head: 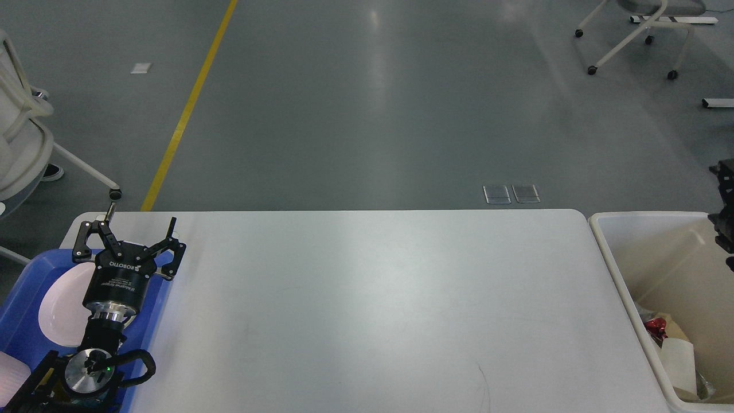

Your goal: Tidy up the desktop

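Hovering over the blue tray (pixel 23 298) and its white plate (pixel 60 312), the left hand (pixel 135 229) was spread and empty; the tabletop (pixel 367 310) lay bare. Retraction should have stayed clear of the plate.

- We see even, bright overhead light with soft, pale streaks of glare on the grey floor (pixel 367 103) at upper centre.
- The white desktop (pixel 378 310) carries a faint sheen down its middle.
- Shadows are weak and diffuse.
- Focus is sharp across the frame; the right edge looks mostly bright.
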